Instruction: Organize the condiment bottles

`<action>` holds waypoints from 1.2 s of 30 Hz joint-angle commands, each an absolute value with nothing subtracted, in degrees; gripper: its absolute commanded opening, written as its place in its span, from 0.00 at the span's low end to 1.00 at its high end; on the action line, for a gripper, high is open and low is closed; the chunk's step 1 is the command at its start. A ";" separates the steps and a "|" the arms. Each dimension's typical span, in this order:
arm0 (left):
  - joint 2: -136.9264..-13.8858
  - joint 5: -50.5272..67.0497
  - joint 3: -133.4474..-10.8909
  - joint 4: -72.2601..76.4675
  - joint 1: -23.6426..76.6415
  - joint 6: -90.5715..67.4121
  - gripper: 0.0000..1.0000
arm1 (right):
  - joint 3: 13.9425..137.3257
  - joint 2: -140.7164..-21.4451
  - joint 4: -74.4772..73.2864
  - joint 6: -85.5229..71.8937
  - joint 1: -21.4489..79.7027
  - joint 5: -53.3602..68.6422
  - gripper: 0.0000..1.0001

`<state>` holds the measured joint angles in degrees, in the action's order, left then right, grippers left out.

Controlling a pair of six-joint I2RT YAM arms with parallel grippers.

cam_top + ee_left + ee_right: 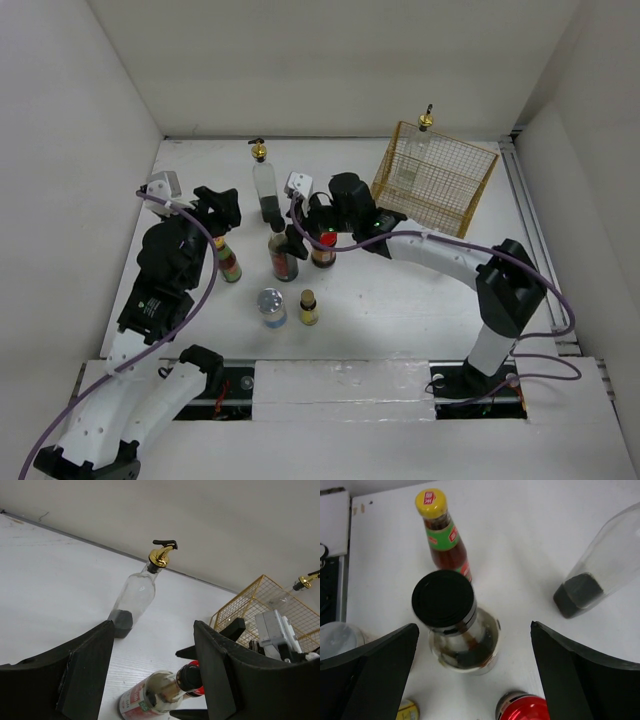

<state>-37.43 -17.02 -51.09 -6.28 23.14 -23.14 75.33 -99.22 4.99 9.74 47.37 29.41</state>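
Note:
My right gripper [300, 235] [474, 630] is open and empty, its jaws wide apart above the dark black-capped jar [283, 255] [456, 622], not touching it. The red-lidded jar [325, 246] [522, 708] stands just beside it. My left gripper [222, 220] [154, 645] is open and empty, above the colourful-labelled bottle [229, 262] [445, 536]. One tall clear gold-spouted bottle [264, 185] [136, 596] stands behind the group. The other [415, 150] is in the basket. The silver-lidded jar [271, 307] and the small yellow bottle [309, 307] stand in front.
The gold wire basket [440, 180] [260, 602] stands tilted at the back right. White walls close in the table on the left, back and right. The metal rail with the arm bases [340, 385] runs along the near edge.

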 commanded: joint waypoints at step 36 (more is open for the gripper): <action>-37.27 -13.89 -50.80 -3.26 22.94 -21.80 0.60 | 90.61 -78.49 19.71 -5.44 30.60 5.37 0.08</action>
